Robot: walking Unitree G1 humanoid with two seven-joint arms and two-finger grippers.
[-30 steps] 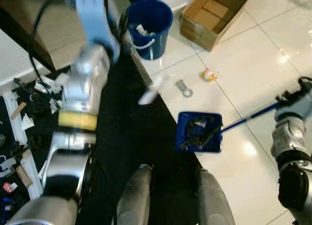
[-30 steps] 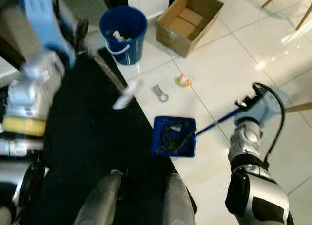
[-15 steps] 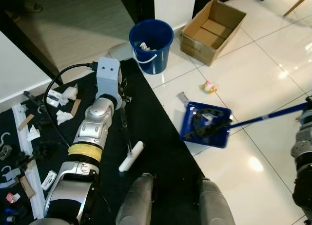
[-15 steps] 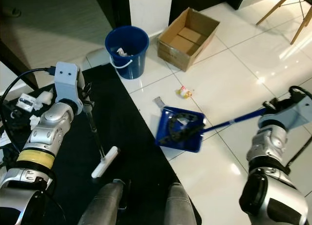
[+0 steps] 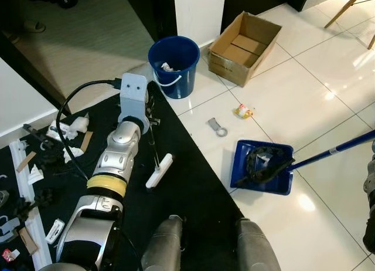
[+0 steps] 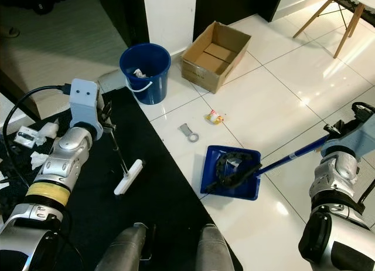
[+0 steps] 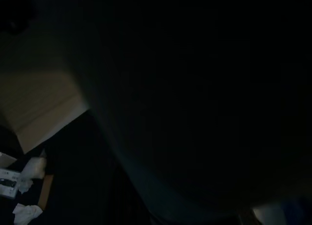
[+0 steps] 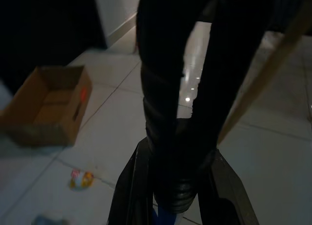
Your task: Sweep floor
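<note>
My left gripper point(image 6: 109, 128) is shut on the thin handle of a small brush. The brush's white head point(image 5: 159, 171) rests on the black mat point(image 5: 193, 189). At the right edge, my right gripper point(image 6: 347, 132) is shut on the long blue handle point(image 6: 293, 156) of a blue dustpan point(image 5: 262, 174). The dustpan lies on the white tiles just off the mat and holds a black tangle and a white scrap. In the right wrist view, black fingers point(image 8: 165, 113) close around the blue handle. A grey metal piece point(image 5: 217, 127) and a yellow-red wrapper point(image 5: 243, 111) lie on the tiles.
A blue bucket point(image 5: 173, 65) with white scraps stands at the mat's far corner, an open cardboard box point(image 5: 243, 39) beside it. Paper bits and small clutter point(image 5: 67, 127) cover the mat's left side. Chair legs point(image 6: 334, 7) stand far right. The left wrist view is almost black.
The view has shifted. The dustpan, tilted at the mat's edge before, now lies flat on the tiles farther right. My left arm, swinging a second ago, has settled with the brush on the mat.
</note>
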